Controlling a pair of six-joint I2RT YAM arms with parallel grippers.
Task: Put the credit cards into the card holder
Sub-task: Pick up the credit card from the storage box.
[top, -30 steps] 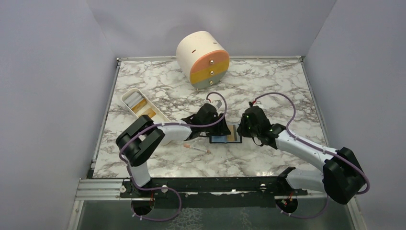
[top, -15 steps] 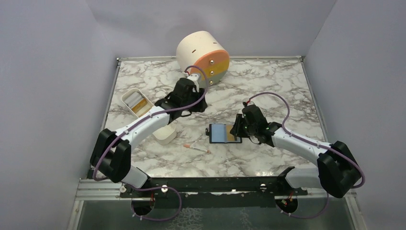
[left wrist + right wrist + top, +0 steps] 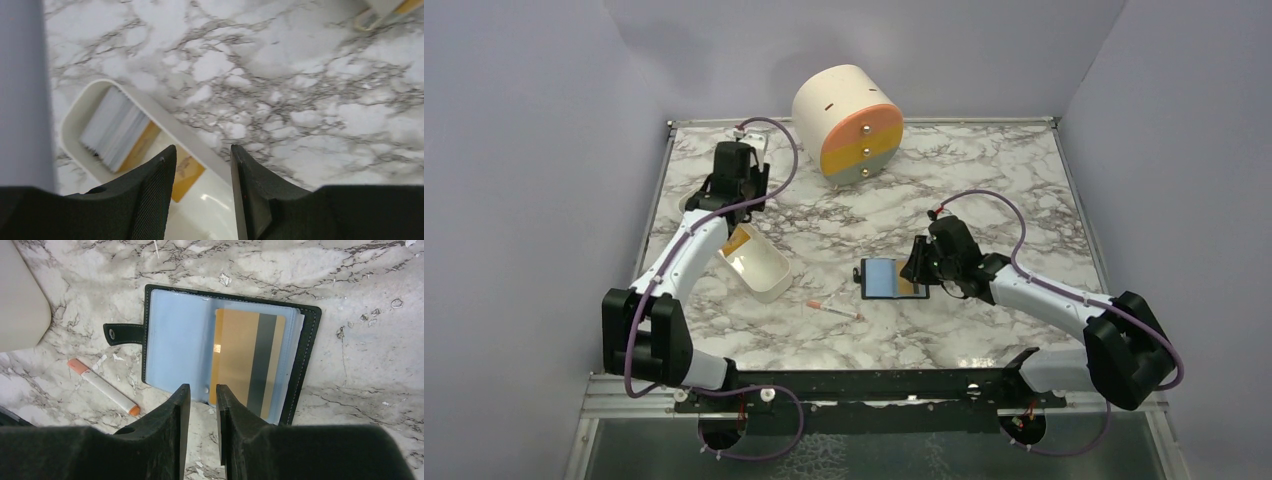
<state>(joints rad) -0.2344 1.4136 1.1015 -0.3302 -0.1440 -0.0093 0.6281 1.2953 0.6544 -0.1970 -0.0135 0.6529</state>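
One card holder, one tray, one stick, one drawer box

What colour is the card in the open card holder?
The card is orange-gold with a dark stripe; right wrist view shows it best.

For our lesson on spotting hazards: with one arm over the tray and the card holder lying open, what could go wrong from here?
The cards lie stacked against the tray wall; the open left jaws might lift several or snag the wall. The card holder lies open with the right jaws at its edge; a nudge could flip its sleeves or shift the gold card.
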